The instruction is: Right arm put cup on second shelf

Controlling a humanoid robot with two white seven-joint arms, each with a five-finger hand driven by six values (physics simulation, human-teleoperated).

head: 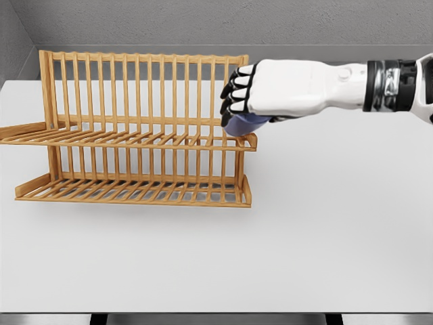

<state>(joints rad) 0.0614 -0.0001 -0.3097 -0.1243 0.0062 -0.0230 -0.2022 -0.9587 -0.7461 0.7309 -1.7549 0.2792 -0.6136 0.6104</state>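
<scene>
A white table [203, 264] fills the foreground, its near part bare. Farther back stands a wooden two-tier dish rack [135, 135], with a lower shelf [135, 191] of slats and an upper shelf [128, 139] above it. The robot's right arm reaches in from the right edge. Its right hand [260, 91] is curled closed around a bluish cup [243, 124] (only the cup's lower part shows beneath the fingers). The cup sits at the right end of the upper shelf, short of its front rail. Behind is a grey wall [203, 20].
</scene>
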